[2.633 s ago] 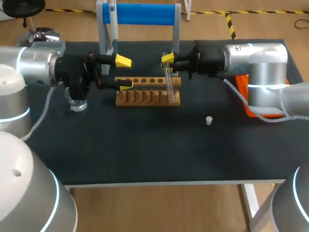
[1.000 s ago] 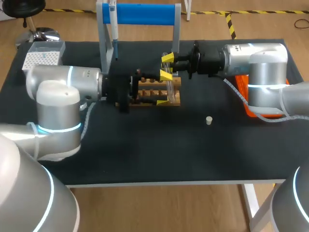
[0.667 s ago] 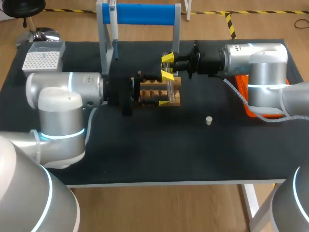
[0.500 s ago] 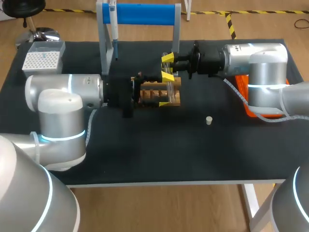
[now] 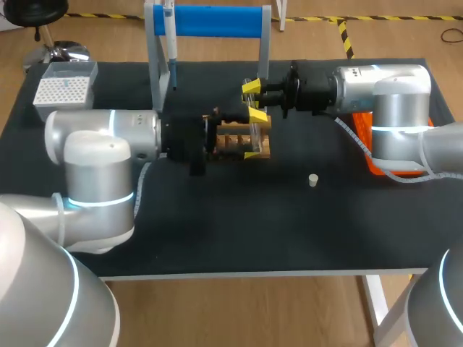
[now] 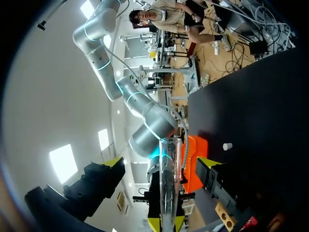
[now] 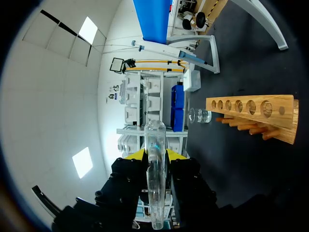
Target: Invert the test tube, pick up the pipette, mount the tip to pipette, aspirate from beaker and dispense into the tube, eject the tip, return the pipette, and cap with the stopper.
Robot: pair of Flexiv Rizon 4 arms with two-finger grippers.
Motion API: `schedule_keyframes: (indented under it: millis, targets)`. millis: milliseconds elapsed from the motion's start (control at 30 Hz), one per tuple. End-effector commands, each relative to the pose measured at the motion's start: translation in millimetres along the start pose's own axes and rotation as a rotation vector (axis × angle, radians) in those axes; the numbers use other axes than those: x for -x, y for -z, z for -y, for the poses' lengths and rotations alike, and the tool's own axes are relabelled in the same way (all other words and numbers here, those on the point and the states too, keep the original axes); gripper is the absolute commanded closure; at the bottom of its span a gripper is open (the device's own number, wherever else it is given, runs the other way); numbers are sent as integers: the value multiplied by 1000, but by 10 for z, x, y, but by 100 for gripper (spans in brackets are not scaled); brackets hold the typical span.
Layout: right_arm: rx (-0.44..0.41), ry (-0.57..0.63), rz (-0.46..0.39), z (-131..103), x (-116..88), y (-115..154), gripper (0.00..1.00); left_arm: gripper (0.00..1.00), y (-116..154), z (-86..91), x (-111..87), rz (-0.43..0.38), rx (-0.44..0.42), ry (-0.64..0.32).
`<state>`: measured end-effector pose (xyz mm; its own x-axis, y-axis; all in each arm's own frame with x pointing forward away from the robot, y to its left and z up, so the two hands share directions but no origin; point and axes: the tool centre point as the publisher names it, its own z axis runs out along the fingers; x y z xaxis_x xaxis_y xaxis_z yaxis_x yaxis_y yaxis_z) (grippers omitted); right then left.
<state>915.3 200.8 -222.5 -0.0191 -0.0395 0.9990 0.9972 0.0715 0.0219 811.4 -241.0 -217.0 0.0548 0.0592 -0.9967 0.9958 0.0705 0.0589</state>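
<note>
Where the matte black table ran broad toward its front edge, a small pale stopper stood well apart from the other things. Behind it the left gripper, level from the left, spread its fingers wide either side of the clear glass test tube, touching neither side. The right gripper, level from the right, pinched that round-ended tube by the right end of the pegged wooden rack. Farthest back, the pipette hung on the blue-barred stand.

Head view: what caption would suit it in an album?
Right gripper holds the tube by the rack; the open left gripper straddles it.
</note>
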Motion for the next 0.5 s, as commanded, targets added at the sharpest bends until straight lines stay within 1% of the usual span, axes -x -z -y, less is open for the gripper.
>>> schedule_keyframes:
  millis: [33,100,167,200,267,500]
  targets:
    - [0,0,3,1,-8,0,100,23,-36,-19,-9,0,-1,-2]
    - [0,0,3,1,-8,0,100,29,-36,-19,-8,0,-1,-1]
    - [0,0,3,1,-8,0,100,41,-30,-20,-8,1,2,0]
    - [0,0,3,1,-8,0,100,45,-29,-19,-8,0,3,0]
    - [0,0,3,1,-8,0,100,50,-27,-19,-8,-1,4,1]
    - [0,0,3,1,-8,0,100,56,-27,-14,-11,-3,4,3]
